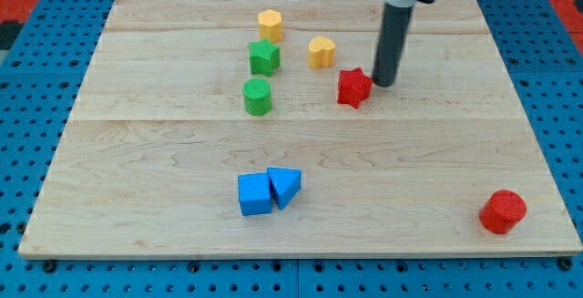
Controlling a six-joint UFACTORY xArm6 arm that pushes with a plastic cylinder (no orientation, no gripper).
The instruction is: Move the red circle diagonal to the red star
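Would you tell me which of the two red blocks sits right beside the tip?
The red star, just left of my tip. The red circle lies far off at the board's bottom-right corner.

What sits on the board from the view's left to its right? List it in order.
blue cube → blue triangle → yellow heart → red star → my tip → red circle. The green and yellow blocks at the left overlap, so they are left out.

Probably lab: wooden board (182,143) on blue perforated base (556,107).

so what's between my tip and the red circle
Nothing: in the camera view only bare board separates my tip, beside the red star, from the red circle.
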